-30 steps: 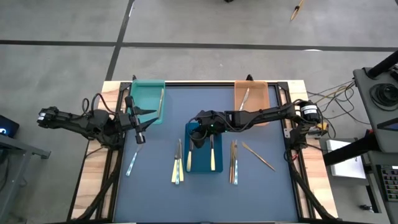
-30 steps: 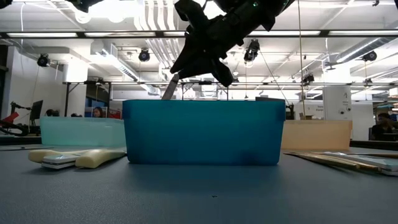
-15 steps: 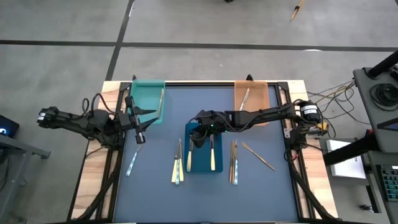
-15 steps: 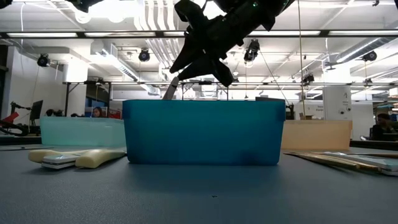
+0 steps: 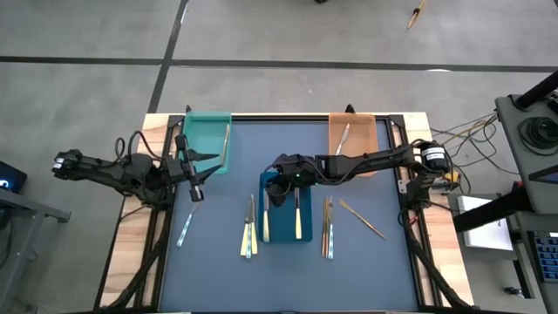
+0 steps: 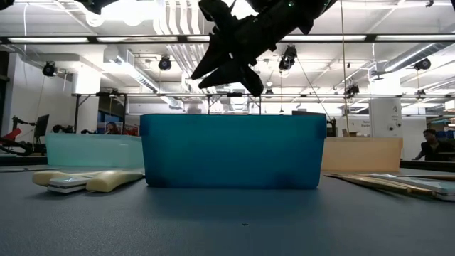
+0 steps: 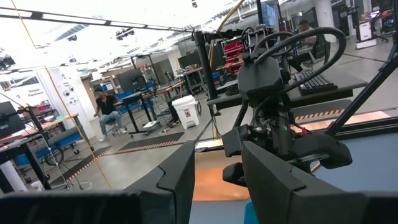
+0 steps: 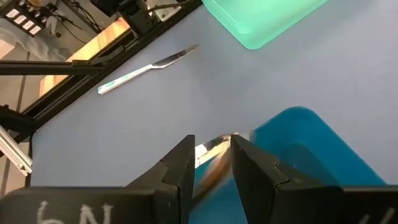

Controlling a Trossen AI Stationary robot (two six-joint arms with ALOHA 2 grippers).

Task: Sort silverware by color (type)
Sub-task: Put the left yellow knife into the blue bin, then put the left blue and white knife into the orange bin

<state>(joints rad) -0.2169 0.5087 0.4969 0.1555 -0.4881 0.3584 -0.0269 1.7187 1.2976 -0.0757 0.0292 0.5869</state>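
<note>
1. The right gripper (image 6: 226,62), at the top middle of the low view, has spread its fingers over the blue tray (image 6: 231,151); a second ago a slim utensil hung from it just above the tray's rim, and now nothing hangs there.
2. In the right wrist view a blurred utensil (image 8: 214,155) shows between the parted fingers (image 8: 179,167), beside the blue tray; we judge that it has been let go and is dropping, not that it is gripped.
3. In the high view the right gripper (image 5: 278,181) sits at the middle of the frame over the upper left corner of the blue tray (image 5: 307,237); cream-handled utensils (image 5: 297,218) lie lengthwise inside it; we cannot pick out the new piece there.
4. The left gripper (image 5: 194,180) waits at centre left, below the teal tray (image 5: 202,131); its fingers stand apart with nothing between them.
5. For the task, one more piece seems sorted; the orange tray (image 5: 366,139) at upper right holds one utensil, and the teal tray one too.
6. Loose silverware remains on the desk (image 5: 218,279): a pale-blue piece (image 5: 185,228) at lower left, a cluster (image 5: 248,228) left of the blue tray, and gold-tan pieces (image 5: 328,228) to its right; these are not yet sorted.
</note>
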